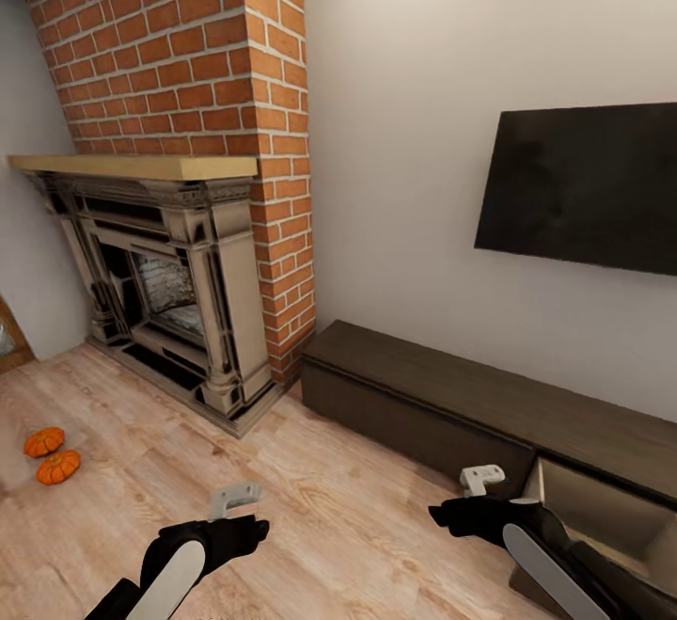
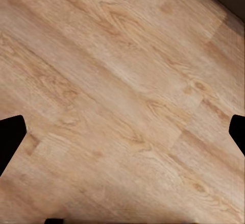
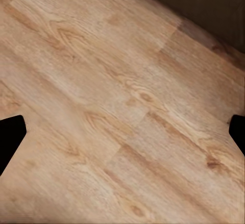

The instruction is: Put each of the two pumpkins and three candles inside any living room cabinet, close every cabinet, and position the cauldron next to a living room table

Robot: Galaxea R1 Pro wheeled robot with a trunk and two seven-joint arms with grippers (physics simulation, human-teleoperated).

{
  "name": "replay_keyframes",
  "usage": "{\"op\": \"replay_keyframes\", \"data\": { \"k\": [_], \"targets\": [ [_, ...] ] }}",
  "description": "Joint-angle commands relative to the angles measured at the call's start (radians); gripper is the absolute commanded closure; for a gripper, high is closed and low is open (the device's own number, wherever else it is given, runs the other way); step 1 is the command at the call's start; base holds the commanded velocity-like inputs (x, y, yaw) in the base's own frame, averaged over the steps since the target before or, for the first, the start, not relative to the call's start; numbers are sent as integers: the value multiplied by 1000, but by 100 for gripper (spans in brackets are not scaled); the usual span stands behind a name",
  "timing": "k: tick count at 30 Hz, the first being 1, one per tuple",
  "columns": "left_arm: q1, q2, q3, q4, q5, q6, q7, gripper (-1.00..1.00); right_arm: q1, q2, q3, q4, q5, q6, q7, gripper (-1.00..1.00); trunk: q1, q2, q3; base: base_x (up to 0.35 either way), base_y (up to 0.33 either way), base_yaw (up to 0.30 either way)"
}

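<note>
Two pumpkins (image 1: 51, 454) sit on the floor (image 1: 338, 516) far left, nearer the left gripper (image 1: 246, 507); both grippers' fingers spread, empty; cabinet (image 1: 451, 394) drawer open right.

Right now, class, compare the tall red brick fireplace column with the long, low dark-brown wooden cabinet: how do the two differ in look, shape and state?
1. The red brick fireplace column rises tall to the ceiling; the long, low dark-brown wooden cabinet lies flat and wide.
2. The column is patterned brick; the cabinet is plain, smooth wood.
3. The cabinet has one compartment standing open at its right end; the column has none.
Shared: both stand on the wooden floor against the wall.
</note>
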Motion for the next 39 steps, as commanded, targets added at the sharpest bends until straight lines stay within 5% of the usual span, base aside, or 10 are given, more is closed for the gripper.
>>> {"op": "replay_keyframes", "data": {
  "k": [1,14,20,39],
  "targets": [
    [-1,0,-3,3,10,-1,13,-100,-1,-1,2,1,-11,0,-10,-100,-4,7,2,0,0,291],
    [-1,0,19,63,10,-29,15,-100,-1,72,0,91,18,0,-10,-100,-54,98,43,0,0,291],
    [-1,1,18,131,14,-124,13,-100,-1,77,-1,96,32,-1,-10,-100,-77,140,62,0,0,291],
    [0,1,16,154,14,-155,6,-100,-1,79,-3,126,32,-8,-10,-100,-150,273,121,0,0,289]
  ]
}}
